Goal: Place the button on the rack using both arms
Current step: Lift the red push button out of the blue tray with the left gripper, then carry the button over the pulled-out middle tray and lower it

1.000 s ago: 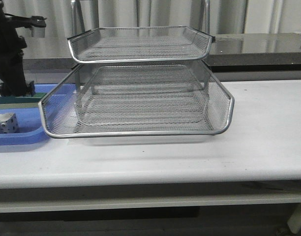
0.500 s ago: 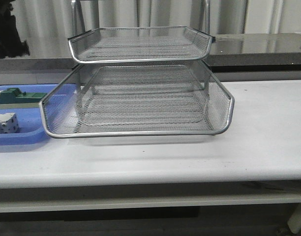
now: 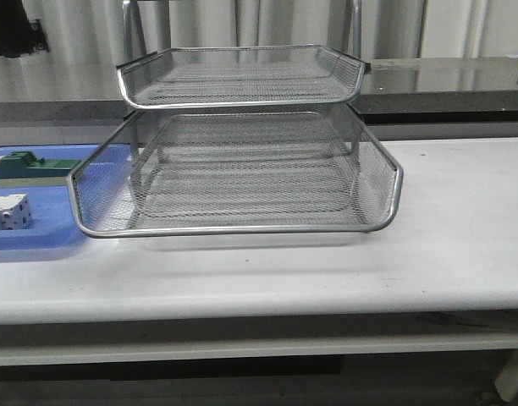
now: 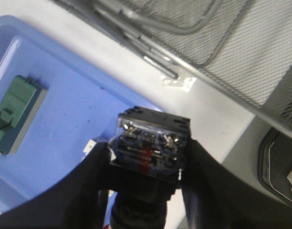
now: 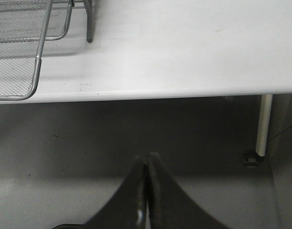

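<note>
Blue-black button (image 4: 148, 145) block clamped between left gripper (image 4: 145, 191) fingers

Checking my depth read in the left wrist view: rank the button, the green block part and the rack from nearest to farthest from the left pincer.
1. Button: held in the left pincer.
2. Green block part: on the blue tray, well below the button.
3. Rack: beyond the tray's edge.

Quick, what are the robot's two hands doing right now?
Left hand: closed, holding the button.
Right hand: closed, holding nothing.
</note>
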Robot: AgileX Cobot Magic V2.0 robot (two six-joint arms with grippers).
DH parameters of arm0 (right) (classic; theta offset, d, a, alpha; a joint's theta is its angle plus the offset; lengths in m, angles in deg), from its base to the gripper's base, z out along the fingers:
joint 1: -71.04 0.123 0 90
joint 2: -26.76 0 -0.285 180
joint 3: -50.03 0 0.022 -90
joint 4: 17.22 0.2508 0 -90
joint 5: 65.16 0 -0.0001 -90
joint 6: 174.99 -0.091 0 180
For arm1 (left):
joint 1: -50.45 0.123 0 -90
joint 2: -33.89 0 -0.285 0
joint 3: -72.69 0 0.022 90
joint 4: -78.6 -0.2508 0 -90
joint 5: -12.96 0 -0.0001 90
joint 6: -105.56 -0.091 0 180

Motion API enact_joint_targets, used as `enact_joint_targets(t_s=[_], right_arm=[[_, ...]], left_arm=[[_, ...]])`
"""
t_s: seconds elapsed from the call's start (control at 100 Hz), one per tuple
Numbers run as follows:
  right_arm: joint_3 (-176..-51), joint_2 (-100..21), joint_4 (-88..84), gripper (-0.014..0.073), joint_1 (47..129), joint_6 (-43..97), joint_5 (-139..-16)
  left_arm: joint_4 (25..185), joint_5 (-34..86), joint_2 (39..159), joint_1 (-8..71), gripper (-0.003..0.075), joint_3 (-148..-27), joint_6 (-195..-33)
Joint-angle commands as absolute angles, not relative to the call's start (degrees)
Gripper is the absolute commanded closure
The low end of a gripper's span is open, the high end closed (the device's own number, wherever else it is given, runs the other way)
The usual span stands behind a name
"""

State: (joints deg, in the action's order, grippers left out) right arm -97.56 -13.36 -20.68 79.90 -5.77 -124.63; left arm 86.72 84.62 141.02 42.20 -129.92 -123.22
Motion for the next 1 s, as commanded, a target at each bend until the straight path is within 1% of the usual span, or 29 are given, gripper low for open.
enact_joint_targets(t_s=[0.0, 0.3, 0.46, 0.67, 0.81, 0.99], right_arm=[[-99.62, -13.55, -21.45, 0.0661, 79.64, -5.65, -121.19], [-99.62, -13.55, -21.45, 0.0661, 79.64, -5.65, -121.19], [-99.62, -13.55, -21.45, 0.0661, 79.64, -5.65, -121.19], [-99.62, -13.55, -21.45, 0.0661, 79.64, -5.65, -121.19], [-99.62, -13.55, -21.45, 0.0661, 79.64, -5.65, -121.19], [-99.62, -13.55, -21.45, 0.0661, 79.64, -5.65, -121.19]], left_arm=[[88.78, 85.94, 136.46, 39.13, 0.0741, -129.92, -122.28], [89.57, 85.82, 136.75, 26.72, 0.0741, -129.58, -122.28], [89.57, 82.7, 139.16, 21.12, 0.0741, -129.58, -122.28], [89.57, 77.98, 143.5, 17.86, 0.0741, -129.58, -122.28], [89.57, 74.65, 146.42, 17.26, 0.0741, -129.58, -122.28], [89.57, 73.13, 148.94, 17.13, 0.0741, -129.68, -122.28]])
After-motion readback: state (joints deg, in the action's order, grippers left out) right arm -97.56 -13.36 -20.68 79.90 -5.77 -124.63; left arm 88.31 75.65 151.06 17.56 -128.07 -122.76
